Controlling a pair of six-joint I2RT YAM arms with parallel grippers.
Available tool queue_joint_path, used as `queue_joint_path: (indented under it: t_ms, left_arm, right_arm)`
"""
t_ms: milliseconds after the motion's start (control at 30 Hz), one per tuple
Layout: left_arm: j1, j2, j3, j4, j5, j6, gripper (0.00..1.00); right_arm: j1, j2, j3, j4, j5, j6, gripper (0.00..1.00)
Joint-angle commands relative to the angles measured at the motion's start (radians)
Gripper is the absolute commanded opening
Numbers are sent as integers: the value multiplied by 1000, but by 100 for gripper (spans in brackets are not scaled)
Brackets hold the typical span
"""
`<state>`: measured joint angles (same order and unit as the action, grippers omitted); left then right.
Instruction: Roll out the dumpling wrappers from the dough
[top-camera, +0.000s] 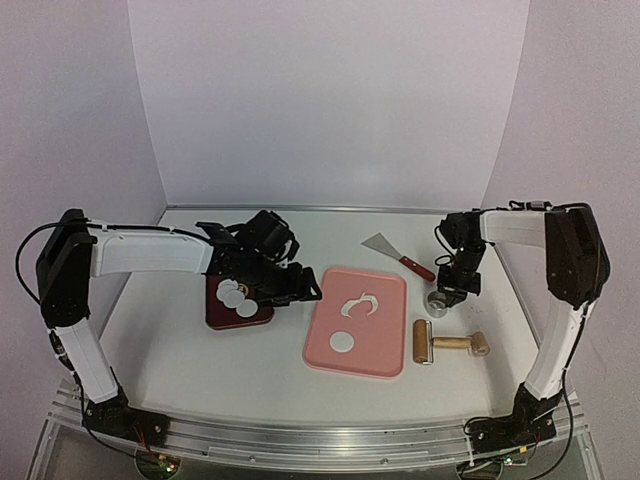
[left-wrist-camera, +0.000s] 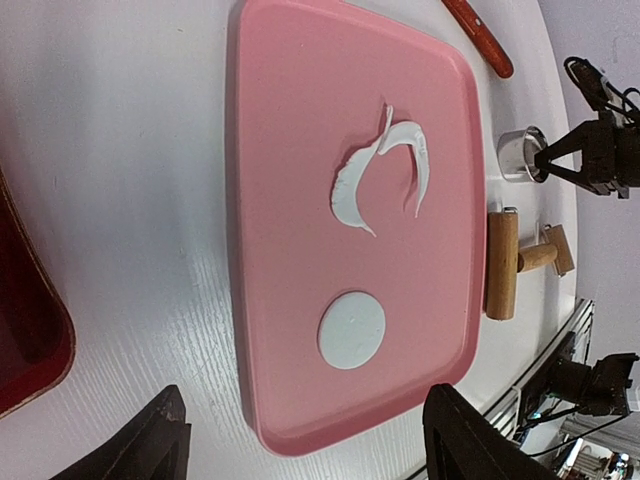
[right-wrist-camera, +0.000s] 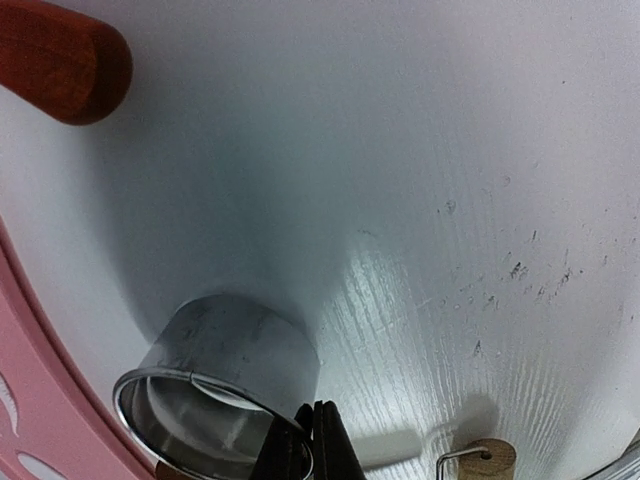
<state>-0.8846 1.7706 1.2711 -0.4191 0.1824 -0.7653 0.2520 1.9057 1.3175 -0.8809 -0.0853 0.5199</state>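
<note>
White table (top-camera: 200, 360) | left gripper (left-wrist-camera: 305, 415) spread near pink board (left-wrist-camera: 290, 100) | right gripper (right-wrist-camera: 312, 440) pinching ring cutter (right-wrist-camera: 230, 350) rim

left arm: elbow raised at the left, forearm stretched rightward, wrist tilted down | left claw (top-camera: 300, 286): fingers (left-wrist-camera: 165, 440) spread wide apart | right arm: upper link upright, forearm reaching left, wrist bent steeply down | right claw (top-camera: 447, 297): low, pointing down, fingers (right-wrist-camera: 326, 450) pressed together
</note>
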Motion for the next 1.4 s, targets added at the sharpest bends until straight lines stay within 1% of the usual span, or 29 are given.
queue_joint_path:
  t_ms: [0,133,233,267,333,367,467,667,833,933,1033,1133,1300,1367]
  left_arm:
    - [9,-3,57,-20,-25,31,76]
    - [14,-8,57,-29,-29,38,76]
    - [19,-23,63,-36,-63,39,76]
    - [23,-31,63,-35,-75,39,76]
    - [37,-44,64,-25,-82,42,76]
    - [48,-48,64,-19,-80,40,76]
    - [80,-46,69,-3,-66,34,76]
    - [132,-32,93,28,-56,17,76]
    - [152,-16,116,43,-66,6,76]
    - [158,-8,120,45,-71,-6,76]
    - [161,-5,114,46,-74,-21,76]
    - [166,-6,109,45,-76,-28,76]
    - [173,2,113,32,-68,-29,76]
    - [174,5,113,27,-65,-29,76]
  right_arm:
    - [-3,6,-21,34,22,-2,11]
    - [-3,-46,-13,29,36,0,31]
    - [-3,-123,8,19,43,-32,52]
    - [-3,-143,18,19,33,-61,57]
    - [-2,-151,52,29,-37,-158,61]
    - [-2,-140,79,31,-81,-204,61]
    - [-2,-63,160,10,-108,-307,61]
    - [-2,138,382,-34,-63,-450,67]
    - [-3,305,566,-97,-12,-522,69]
    - [-2,360,609,-120,14,-559,70]
    - [-2,393,609,-127,38,-575,70]
    - [-2,418,603,-127,32,-579,67]
    - [-2,453,608,-126,-9,-585,53]
    - [-2,463,610,-126,-22,-592,52]
